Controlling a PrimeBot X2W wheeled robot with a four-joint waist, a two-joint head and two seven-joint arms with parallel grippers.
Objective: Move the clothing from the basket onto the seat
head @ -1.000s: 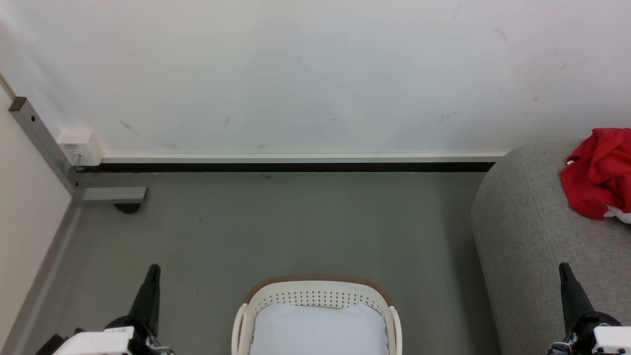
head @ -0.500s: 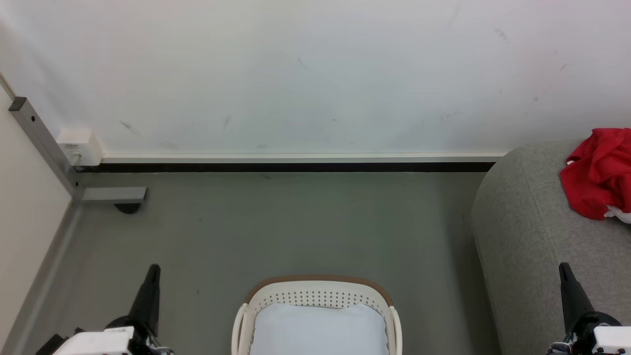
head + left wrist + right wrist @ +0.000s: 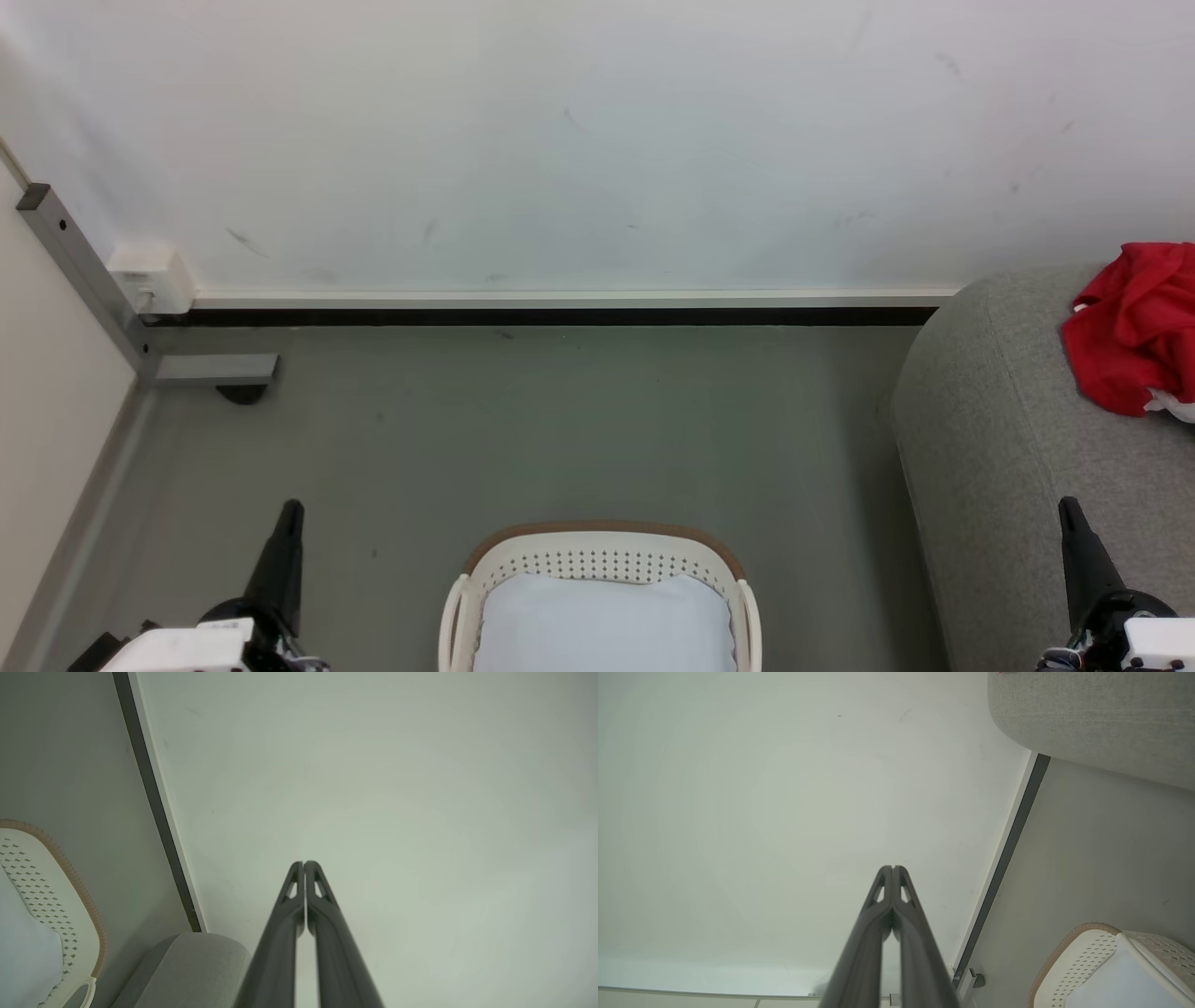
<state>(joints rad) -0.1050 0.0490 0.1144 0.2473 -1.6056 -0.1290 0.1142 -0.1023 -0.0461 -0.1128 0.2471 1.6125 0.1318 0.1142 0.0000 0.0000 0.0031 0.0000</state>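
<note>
The cream-white basket (image 3: 597, 560) with a brown rim band stands on the floor at the bottom middle of the head view, and a white piece of clothing (image 3: 602, 621) lies inside it. On the grey seat (image 3: 1008, 448) at the right lies crumpled red clothing (image 3: 1125, 331) with a bit of white at its lower edge. My left gripper (image 3: 289, 513) rests at the lower left, shut and empty, left of the basket. Over the seat's front edge at the lower right, my right gripper (image 3: 1069, 511) is shut and empty too. The wrist views show the left gripper (image 3: 303, 863) and the right gripper (image 3: 893, 868) with fingertips pressed together, pointing at the white wall.
A white wall with a black baseboard (image 3: 560, 315) runs across the back. At the left stands a grey metal post with a foot (image 3: 210, 369) and a white box (image 3: 149, 275) at the corner. Grey floor (image 3: 560, 429) lies between basket and wall.
</note>
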